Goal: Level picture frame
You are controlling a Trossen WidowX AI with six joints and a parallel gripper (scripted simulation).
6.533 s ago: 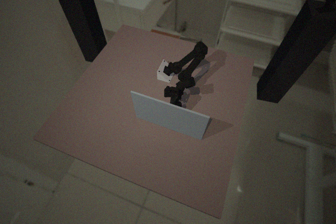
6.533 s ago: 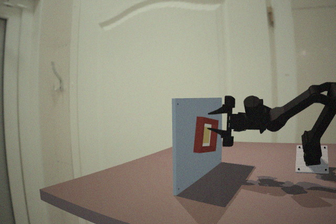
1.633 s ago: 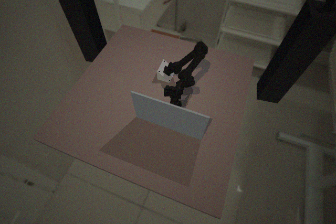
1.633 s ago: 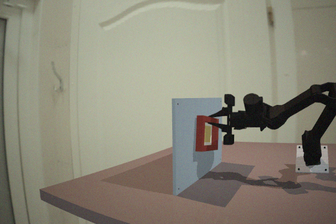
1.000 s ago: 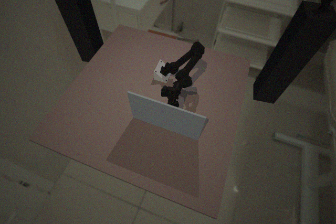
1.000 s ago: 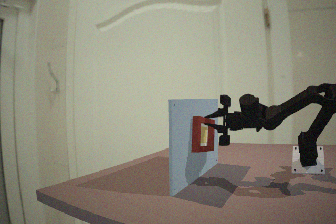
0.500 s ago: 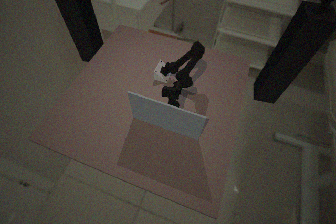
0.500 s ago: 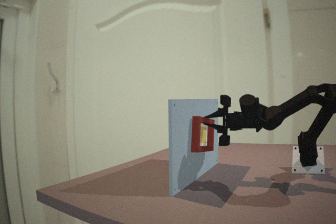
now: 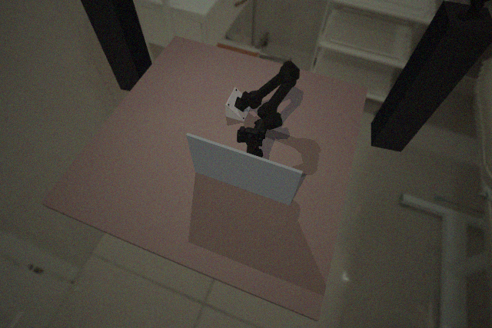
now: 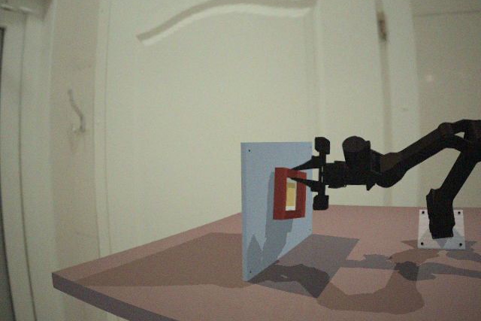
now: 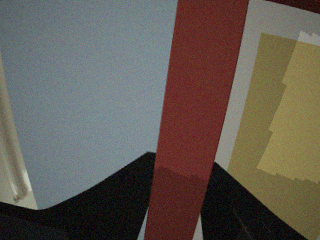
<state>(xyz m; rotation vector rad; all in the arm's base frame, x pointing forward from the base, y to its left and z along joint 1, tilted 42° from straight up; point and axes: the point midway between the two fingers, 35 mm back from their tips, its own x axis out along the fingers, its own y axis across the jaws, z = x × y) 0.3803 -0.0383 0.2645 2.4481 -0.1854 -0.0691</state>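
1. Red frame [image 10: 289, 194] hangs on the face of a pale blue panel [image 10: 258, 177] that stands upright on the pink surface [image 10: 361, 228].
2. Black hand [image 10: 298, 174] reaches in level from the arm's side, nearly closed and gripping one red bar of the frame between its two fingers [image 10: 307, 165].
3. From the wrist, that red bar [image 11: 190, 107] runs up between the dark fingers, one on each side of it, with the blue panel [image 11: 87, 67] behind on one side and the white mat and yellow picture [image 11: 287, 127] on the other.
4. From the side view the frame's far bar sits close to the panel's edge; whether the frame is level cannot be told from this angle.
5. From above, the panel [image 9: 246, 171] hides the frame entirely, and the arm [image 9: 270, 106] folds down behind it.
6. White base plate [image 10: 459, 214] carries the arm, well apart from the panel on the same surface.
7. Two dark posts [image 9: 109, 18] [image 9: 433, 74] cross the upper corners of the top view.
8. White door [image 10: 217, 88] fills the background behind the panel, and a white shelf unit [image 9: 330, 18] stands beyond the surface.
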